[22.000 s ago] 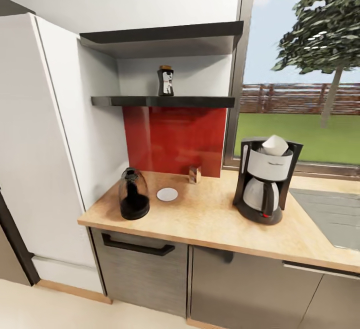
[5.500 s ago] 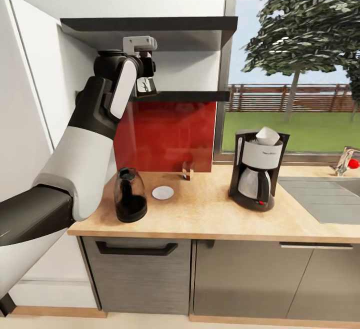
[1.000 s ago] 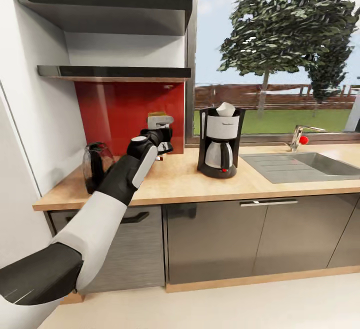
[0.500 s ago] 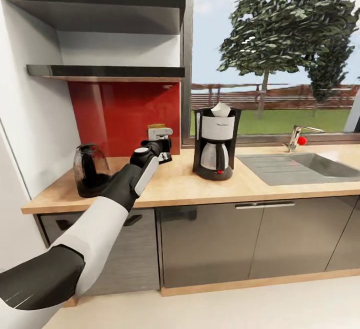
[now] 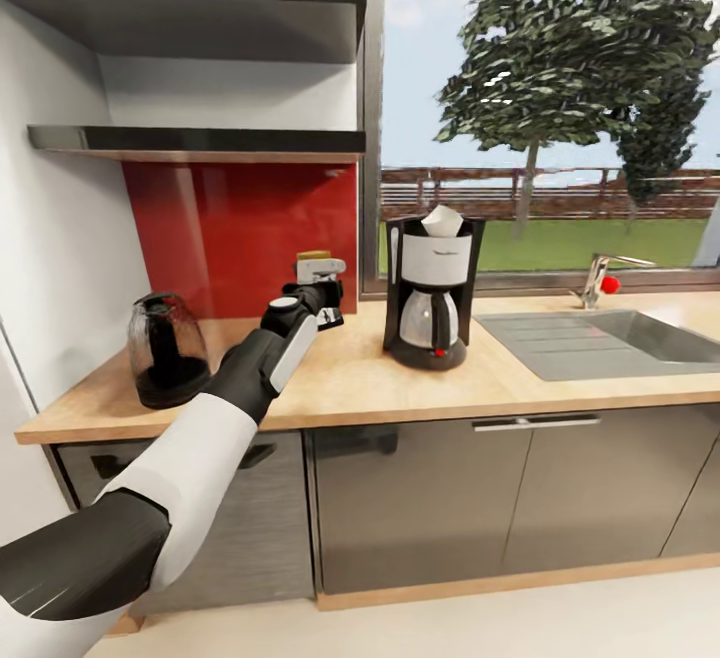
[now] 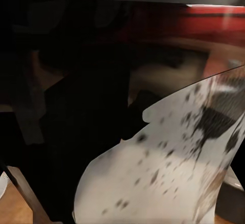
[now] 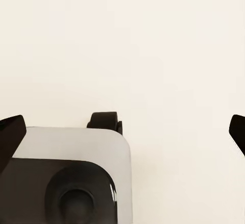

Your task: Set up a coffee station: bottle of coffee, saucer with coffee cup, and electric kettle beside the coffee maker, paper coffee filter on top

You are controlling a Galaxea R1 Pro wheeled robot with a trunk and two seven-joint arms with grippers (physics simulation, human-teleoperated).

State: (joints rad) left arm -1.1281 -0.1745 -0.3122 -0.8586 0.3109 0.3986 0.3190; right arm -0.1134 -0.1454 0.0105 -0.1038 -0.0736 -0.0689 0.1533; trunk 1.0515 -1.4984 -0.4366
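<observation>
- Our left gripper (image 5: 322, 300) is out over the light wooden desk (image 5: 520, 378), clamped on the dark glass coffee bottle with the speckled white label (image 6: 168, 173); in the head view the bottle is mostly hidden behind the gripper, and the left wrist view has it pressed right up against the lens.
- The bottle hangs just above the desk, between the dark domed electric kettle (image 5: 165, 350) and the black-and-white drip coffee maker (image 5: 432, 290), nearer the maker. Not set down yet, we judge.
- The dark wall shelf (image 5: 200, 141) no longer carries the bottle, so the pick-off half of that step is done.
- Coffee maker sits on the desk by the window: that item holds.
- A white folded paper coffee filter (image 5: 441, 221) sits on top of the maker: looks done.
- Kettle stands at the far left end of the desk, well apart from the maker; it needs moving closer.
- Saucer and cup: hidden behind our left arm, so we cannot tell; we count both as pending.
- Right gripper (image 7: 122, 132): the right wrist view has its dark fingertips at opposite edges of the picture, spread wide and holding nothing, pointing down at the pale floor and our base.
- Next up: lower the bottle beside the maker and release.
</observation>
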